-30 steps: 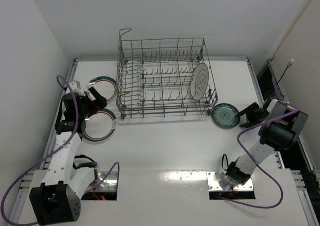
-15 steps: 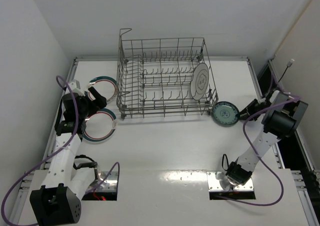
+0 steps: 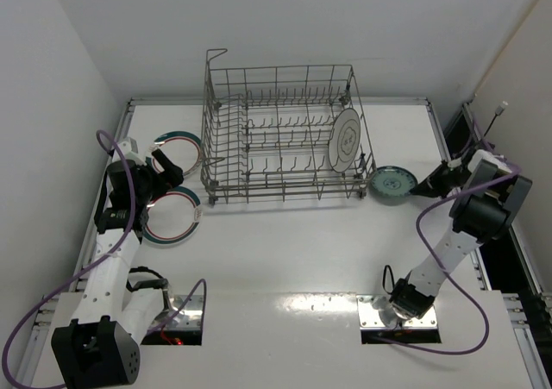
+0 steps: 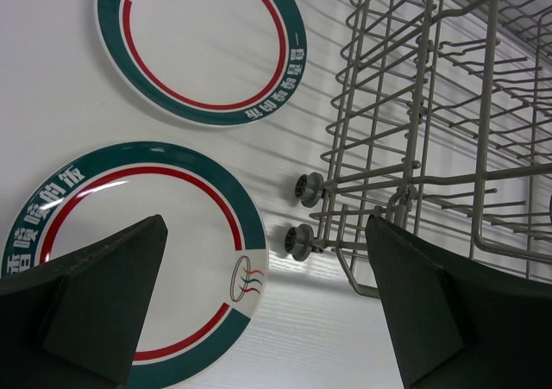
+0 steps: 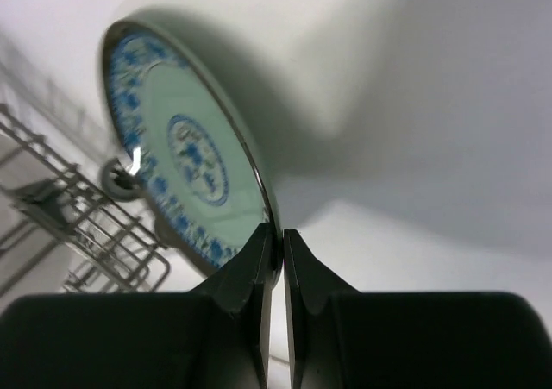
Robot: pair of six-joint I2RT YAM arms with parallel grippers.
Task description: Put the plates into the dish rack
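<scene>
White Chinese lettering is showing on the teal rims of the near ringed plate [image 4: 190, 260] and far ringed plate [image 4: 203, 35], both lying flat left of the dish rack [image 4: 414, 147]; I am failing to read it. My left claw [image 4: 265, 225] is hanging wide above, partly hiding the near one. My right claw [image 5: 276, 238] is pinching the small blue plate [image 5: 194, 156] by its rim, tilted, facing the rack.
</scene>
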